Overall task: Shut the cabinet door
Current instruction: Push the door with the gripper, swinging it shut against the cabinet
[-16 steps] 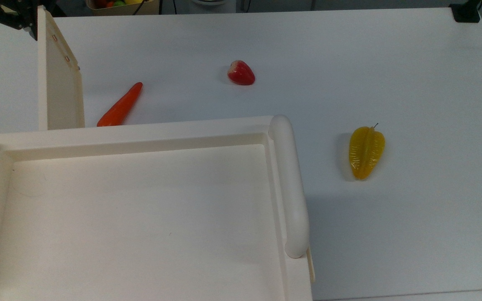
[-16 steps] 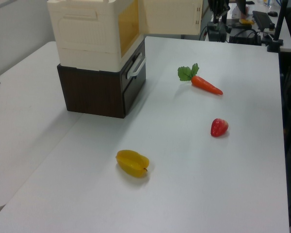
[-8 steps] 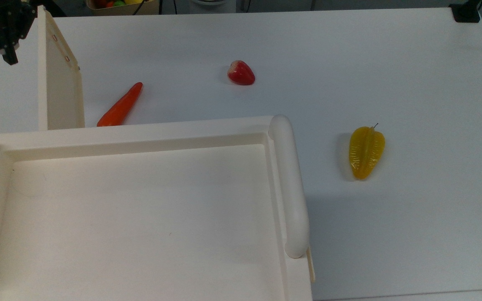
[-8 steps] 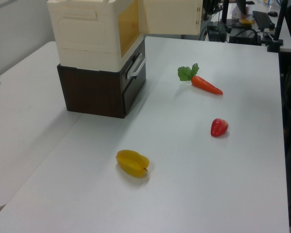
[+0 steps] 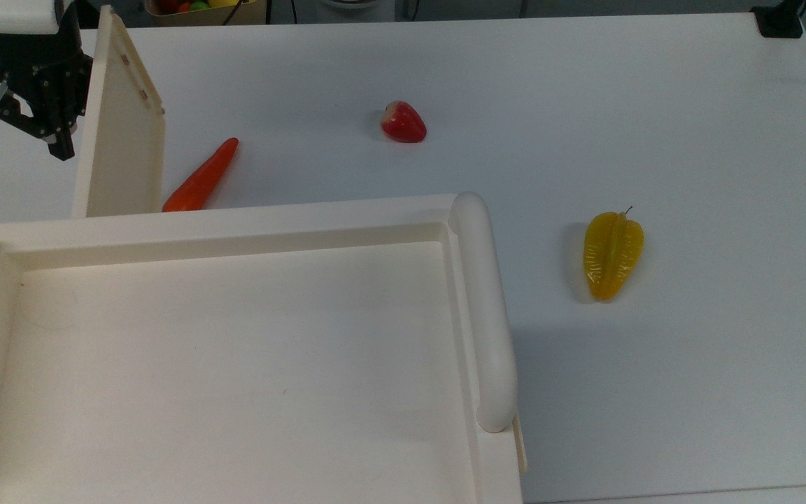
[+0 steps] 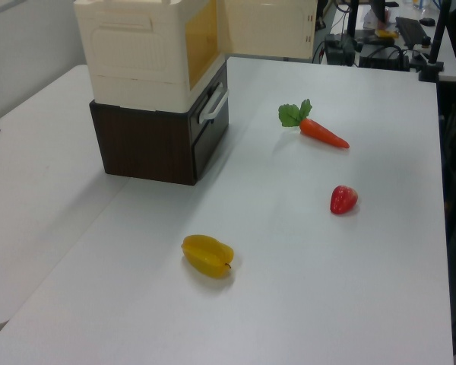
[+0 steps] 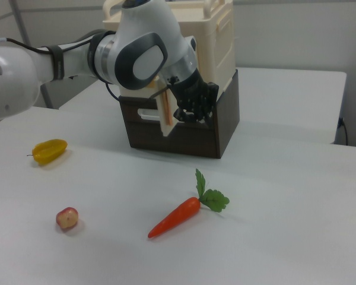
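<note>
The cabinet door (image 5: 119,129) stands swung well out from the cabinet (image 5: 235,364) at 11 o'clock in the top view, gripper (image 5: 39,115) just beside its outer face, fingers fully shut, so nearly the whole closing swing remains

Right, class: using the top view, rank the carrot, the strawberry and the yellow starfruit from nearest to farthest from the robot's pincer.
The pincer sits at the top view's upper left, beside the cabinet door.
1. Carrot: just past the door, left of centre.
2. Strawberry: upper middle of the table.
3. Starfruit: far out on the top view's right.
</note>
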